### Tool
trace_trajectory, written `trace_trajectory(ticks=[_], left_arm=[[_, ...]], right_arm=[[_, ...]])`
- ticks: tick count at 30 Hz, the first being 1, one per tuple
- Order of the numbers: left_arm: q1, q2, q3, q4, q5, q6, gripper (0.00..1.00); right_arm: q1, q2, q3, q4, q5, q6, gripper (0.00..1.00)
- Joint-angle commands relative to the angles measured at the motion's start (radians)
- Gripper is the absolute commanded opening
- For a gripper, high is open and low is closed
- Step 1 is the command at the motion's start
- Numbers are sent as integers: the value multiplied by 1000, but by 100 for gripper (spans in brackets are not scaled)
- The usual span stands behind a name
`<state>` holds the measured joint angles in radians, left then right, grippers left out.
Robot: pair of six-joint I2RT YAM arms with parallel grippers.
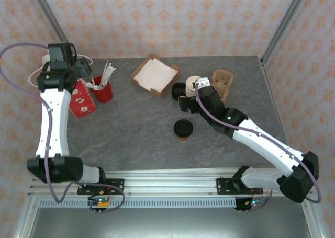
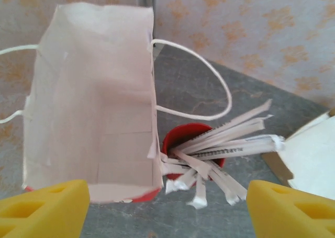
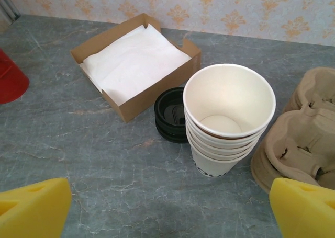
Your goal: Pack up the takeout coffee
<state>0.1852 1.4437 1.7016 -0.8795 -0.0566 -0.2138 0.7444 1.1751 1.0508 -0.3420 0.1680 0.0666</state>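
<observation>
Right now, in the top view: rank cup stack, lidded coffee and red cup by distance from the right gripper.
From the right gripper:
1. cup stack, right at its tip, far side.
2. lidded coffee, centre, toward the near edge.
3. red cup, far left.

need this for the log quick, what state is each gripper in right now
left gripper: closing, holding nothing
right gripper: open, holding nothing
</observation>
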Motion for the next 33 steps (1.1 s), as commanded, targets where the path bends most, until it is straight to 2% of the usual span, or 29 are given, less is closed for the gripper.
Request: trace_trajectory(ticks=[1,6,17,25,33], left_arm=[[26,94,63,-71,36,19,78],[44,219,163,-113,-8,37,68],[63,366,302,-169,-47,68,40],[63,395,300,-178,-23,62,36],[63,383,284,-165,-16,70,25]], right_arm=[[-2,4,-17,42,-18,-8,97],[-2,-8,-38,58,-25,-15,98],[-2,4,-62,76,-22,-26,98],[-3,23,-56,71,-25,-25,98],[-2,50,-49,65,-36,-21,98]])
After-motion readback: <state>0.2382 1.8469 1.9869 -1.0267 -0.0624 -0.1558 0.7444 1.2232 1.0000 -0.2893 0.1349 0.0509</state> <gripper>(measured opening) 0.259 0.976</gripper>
